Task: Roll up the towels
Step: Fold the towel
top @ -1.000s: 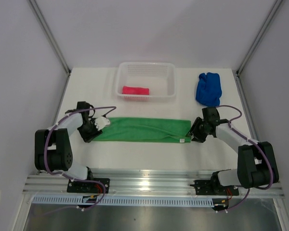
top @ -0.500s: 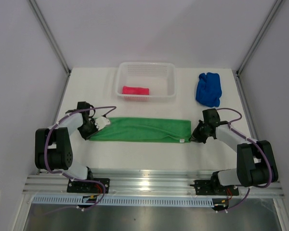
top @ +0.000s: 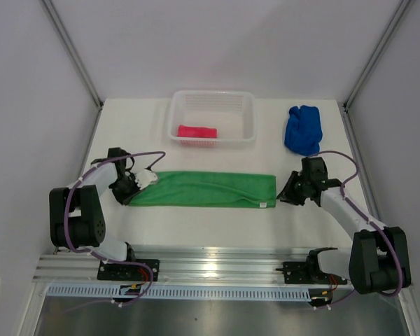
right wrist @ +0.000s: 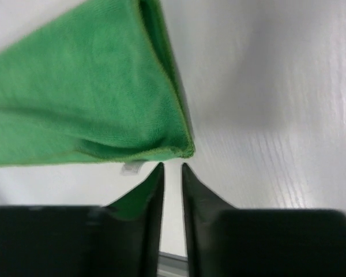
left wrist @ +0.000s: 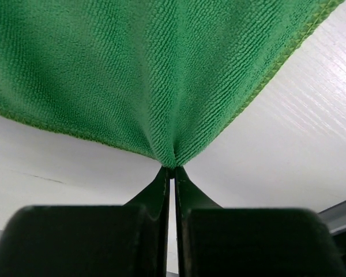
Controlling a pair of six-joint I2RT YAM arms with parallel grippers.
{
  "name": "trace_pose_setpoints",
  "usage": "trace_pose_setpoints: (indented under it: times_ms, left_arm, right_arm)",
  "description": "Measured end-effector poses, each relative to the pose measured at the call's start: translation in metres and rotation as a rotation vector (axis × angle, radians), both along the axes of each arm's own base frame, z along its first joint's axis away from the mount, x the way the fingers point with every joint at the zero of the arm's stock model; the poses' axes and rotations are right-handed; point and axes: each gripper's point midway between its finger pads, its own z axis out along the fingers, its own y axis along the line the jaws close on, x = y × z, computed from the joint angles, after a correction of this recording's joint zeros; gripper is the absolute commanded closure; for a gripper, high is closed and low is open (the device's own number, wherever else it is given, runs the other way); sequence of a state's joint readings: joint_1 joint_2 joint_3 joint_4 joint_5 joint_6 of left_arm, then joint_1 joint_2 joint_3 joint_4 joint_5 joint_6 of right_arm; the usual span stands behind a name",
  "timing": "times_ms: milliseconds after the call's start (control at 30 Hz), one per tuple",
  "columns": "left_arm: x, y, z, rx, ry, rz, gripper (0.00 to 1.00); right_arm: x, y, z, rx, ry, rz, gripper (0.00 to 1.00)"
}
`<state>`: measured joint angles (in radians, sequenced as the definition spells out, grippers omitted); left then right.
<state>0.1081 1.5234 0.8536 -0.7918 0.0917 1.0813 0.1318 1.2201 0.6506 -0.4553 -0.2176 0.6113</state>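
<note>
A green towel lies folded into a long strip across the table's middle. My left gripper is at its left end, jaws shut on a pinch of the green towel right at the gripper tips. My right gripper sits just off the strip's right end. In the right wrist view the gripper is open by a narrow gap with nothing in it, and the towel's corner lies just beyond the tips, beside a small white tag. A pink towel lies rolled in the basket. A blue towel is crumpled at the back right.
The white mesh basket stands at the back centre, behind the green strip. Grey walls with metal posts close in the table on the left, right and back. An aluminium rail with both arm bases runs along the near edge.
My left gripper has shut on the green towel's left end. My right gripper shut, then parted slightly, and has drawn back to the right, off the towel's right corner.
</note>
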Motion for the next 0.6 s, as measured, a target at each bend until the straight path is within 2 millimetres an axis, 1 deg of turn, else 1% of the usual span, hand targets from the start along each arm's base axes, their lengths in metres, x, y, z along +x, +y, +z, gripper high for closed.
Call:
trace_pose_setpoints:
  times_ms: [67,100,133,167,267,333,367,400,500,600]
  left_arm:
    - [-0.002,-0.002,0.000,-0.009,0.007,-0.001,0.99]
    - [-0.002,-0.002,0.000,-0.011,0.007,-0.001,0.99]
    - [-0.002,-0.002,0.000,-0.011,0.006,-0.001,0.99]
    - [-0.001,-0.002,0.000,-0.011,0.005,-0.001,0.99]
    - [0.000,-0.001,0.000,-0.008,0.000,0.001,0.99]
    - [0.003,-0.001,0.002,-0.008,-0.007,0.004,0.99]
    - [0.004,-0.001,0.003,-0.008,-0.012,0.006,0.99]
    - [0.006,-0.001,0.004,-0.008,-0.018,0.006,0.99]
    - [0.009,-0.001,0.006,-0.007,-0.029,0.006,0.99]
    - [0.009,-0.001,0.006,-0.007,-0.029,0.006,0.99]
  right_arm:
    - [-0.001,0.008,0.003,-0.022,-0.031,0.090,0.65]
    - [-0.001,0.014,0.007,-0.039,-0.058,0.155,0.63]
    - [0.000,0.019,0.013,-0.067,-0.101,0.238,0.61]
    - [0.004,0.024,0.022,-0.100,-0.156,0.327,0.57]
    - [0.019,0.041,0.057,-0.213,-0.375,0.610,0.57]
    - [0.025,0.046,0.074,-0.299,-0.517,0.820,0.57]
    - [0.024,0.046,0.074,-0.323,-0.538,0.872,0.56]
    - [0.022,0.045,0.071,-0.363,-0.567,0.974,0.56]
    - [0.008,0.037,0.047,-0.431,-0.543,1.233,0.55]
    - [-0.001,0.032,0.024,-0.450,-0.487,1.390,0.52]
